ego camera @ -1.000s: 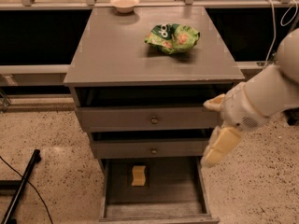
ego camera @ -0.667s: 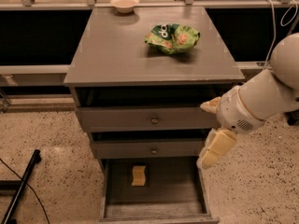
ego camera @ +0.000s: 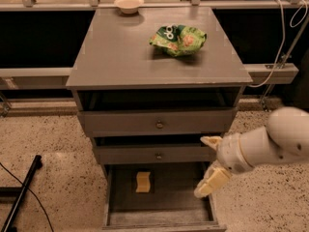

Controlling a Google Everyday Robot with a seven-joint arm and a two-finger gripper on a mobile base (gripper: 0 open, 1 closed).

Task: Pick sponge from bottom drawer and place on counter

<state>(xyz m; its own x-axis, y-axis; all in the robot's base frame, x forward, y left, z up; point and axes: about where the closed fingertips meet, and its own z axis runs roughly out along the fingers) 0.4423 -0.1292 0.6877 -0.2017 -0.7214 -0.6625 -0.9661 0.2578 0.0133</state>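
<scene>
Starting at the left, the sponge (ego camera: pixel 143 181) lies flat on the floor of the open bottom drawer (ego camera: pixel 159 218). It sits left of the drawer's middle and toward its back, just below the front of the middle drawer (ego camera: pixel 125 154). We judge that spot to be the main source of trouble. The middle drawer's front stands close over the sponge, so a reach from above could knock the wrist against it. A soft block like this could also be squashed, or pushed deeper toward the back, if the grip lands off centre. Up on the desk (ego camera: pixel 116 52), a small bowl (ego camera: pixel 129 4) sits at the far edge and a green snack bag (ego camera: pixel 178 38) lies right of centre. A careless set-down could therefore land on the bag and not on the bare top to its left. Farther right, the drawer's right wall runs just under the gripper (ego camera: pixel 203 166), and we think a low sideways sweep could catch on it. The gripper hangs at the right, in front of the middle drawer's right end and above the bottom drawer's right side. Its fingers (ego camera: pixel 210 182) are spread apart and hold nothing. The sponge lies to the left of the fingers and lower, clearly apart from them, with bare drawer floor between.
</scene>
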